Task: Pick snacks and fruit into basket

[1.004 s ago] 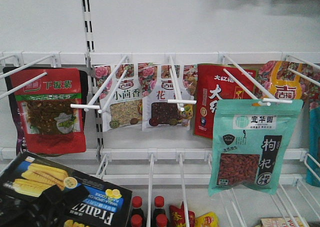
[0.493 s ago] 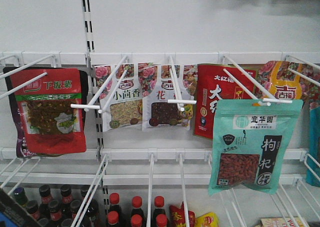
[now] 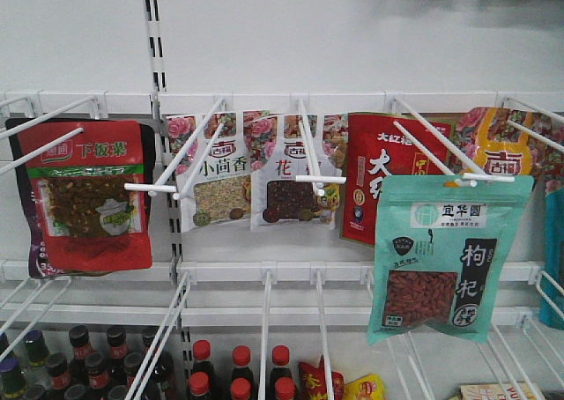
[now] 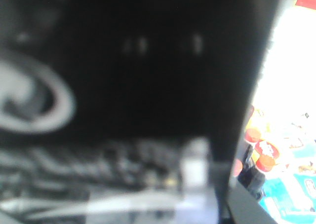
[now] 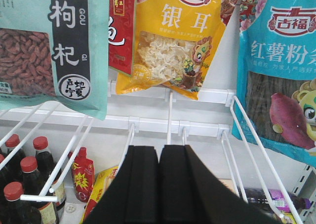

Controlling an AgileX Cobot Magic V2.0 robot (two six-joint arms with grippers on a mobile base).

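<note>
The teal pouch (image 3: 451,257) hangs from its peg (image 3: 489,178), free to slide off forward; below and right of the pouch the right gripper (image 5: 158,155) sits empty with jaws pressed together, while the left gripper's state cannot be told through blur.

Red pouch (image 3: 86,197) is hung at left, spice pouches (image 3: 220,188) beside it. Bottles (image 3: 241,358) are shelved below. Yellow pouch (image 5: 168,46) is hung beside blue pouch (image 5: 279,86).
</note>
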